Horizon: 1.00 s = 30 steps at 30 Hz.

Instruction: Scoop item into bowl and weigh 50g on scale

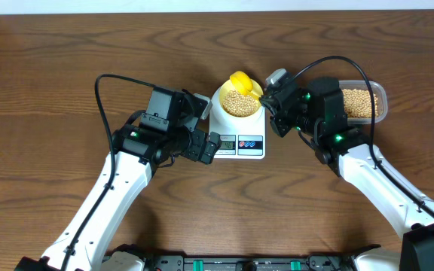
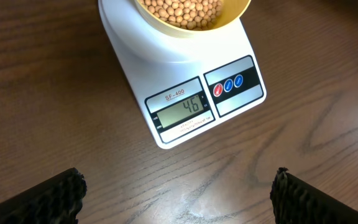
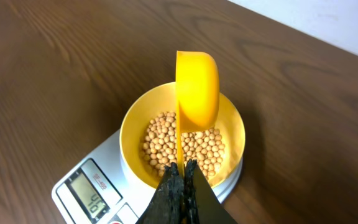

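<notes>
One scale (image 1: 236, 143), one bowl (image 1: 219, 102), one scoop (image 1: 239, 80), one tub (image 1: 383, 102), two arms (image 1: 104, 196) (image 1: 383, 181) — beans (image 1: 238, 105) beyond counting.

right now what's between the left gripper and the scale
Only bare wooden table. In the left wrist view, nothing lies between the open left gripper and the scale.

left gripper (image 2: 179, 196): jaws spread wide, pointing down | right gripper (image 3: 181, 169): clamped on scoop (image 3: 197, 87), arm angled inward

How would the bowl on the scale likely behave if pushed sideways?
The bowl looks low, wide and bean-weighted, so it would probably slide, not tip. The scale top looks smooth, likely offering little grip. The beans are loose and round, so a jolt might shift them.
</notes>
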Motion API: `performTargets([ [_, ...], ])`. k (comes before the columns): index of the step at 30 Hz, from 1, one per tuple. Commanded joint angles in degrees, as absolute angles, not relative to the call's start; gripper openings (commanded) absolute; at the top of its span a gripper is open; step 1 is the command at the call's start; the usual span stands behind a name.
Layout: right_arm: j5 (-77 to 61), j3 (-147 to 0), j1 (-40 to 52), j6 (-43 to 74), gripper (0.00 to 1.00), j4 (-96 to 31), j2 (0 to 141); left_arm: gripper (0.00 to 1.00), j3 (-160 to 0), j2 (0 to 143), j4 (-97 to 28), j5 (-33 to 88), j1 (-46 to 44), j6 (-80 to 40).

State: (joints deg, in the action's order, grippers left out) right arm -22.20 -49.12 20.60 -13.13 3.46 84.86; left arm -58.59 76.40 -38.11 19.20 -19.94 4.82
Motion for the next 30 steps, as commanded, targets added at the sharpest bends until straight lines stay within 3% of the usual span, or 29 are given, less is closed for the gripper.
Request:
performTargets([
  [1, -20.4, -50.7, 21.12, -19.94, 0.01, 3.42, 84.09, 0.97, -58.94, 76.84, -38.06, 19.44, -19.97, 5.76],
  [5, -19.42, -50.81, 21.1, -19.64, 0.01, 4.01, 83.81, 0.97, -58.92, 76.84, -38.06, 19.44, -19.97, 5.76],
  [9, -19.86, -51.4, 20.97, -3.22, 0.01, 7.94, 81.62, 0.97, -58.92, 76.84, -38.06, 19.44, -19.97, 5.76],
  [12, -19.73, -51.4, 20.4, 1.37, 0.01, 7.68, 78.87, 0.97, -58.94, 76.84, -38.06, 19.44, -19.97, 5.76],
  [22, -8.08, -51.37, 10.26, 3.79, 0.01, -9.63, 66.39, 0.97, -58.92, 76.84, -38.06, 19.44, -19.97, 5.76],
  [30, -2.17, -51.31, -0.56, 3.81, 0.01, -23.03, 65.28, 0.97, -58.92, 76.84, -38.06, 19.44, -19.97, 5.74],
])
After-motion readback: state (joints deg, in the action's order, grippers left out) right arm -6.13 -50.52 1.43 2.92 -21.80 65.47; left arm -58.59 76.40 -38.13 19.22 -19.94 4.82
